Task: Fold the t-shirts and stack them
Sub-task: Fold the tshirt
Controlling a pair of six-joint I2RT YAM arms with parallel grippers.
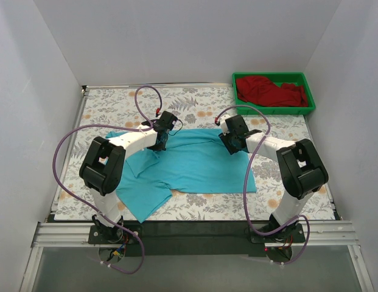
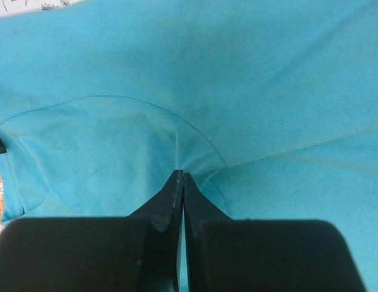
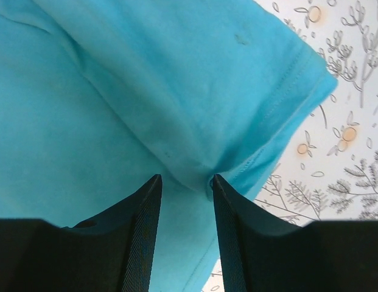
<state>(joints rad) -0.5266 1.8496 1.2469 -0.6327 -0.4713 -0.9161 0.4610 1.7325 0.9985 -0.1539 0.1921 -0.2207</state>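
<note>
Pinching turquoise t-shirt [image 2: 237, 91], left claw [image 2: 179, 176] fully closed; right claw [image 3: 185, 179] partly apart over it, grip unclear.

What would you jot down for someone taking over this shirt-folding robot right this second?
Left gripper: shut, pinching the turquoise t-shirt near its far edge.
Right gripper: jaws partly open around a bunched fold by a sleeve hem of the same shirt.
Turquoise t-shirt: spread out and rumpled in the middle of the table.
Dark red t-shirt: crumpled in the green tray, far right corner.
Done: only the left grip taken; no finished fold, nothing stacked.
Left: fold the turquoise one, fetch and fold the red one, stack them.
</note>
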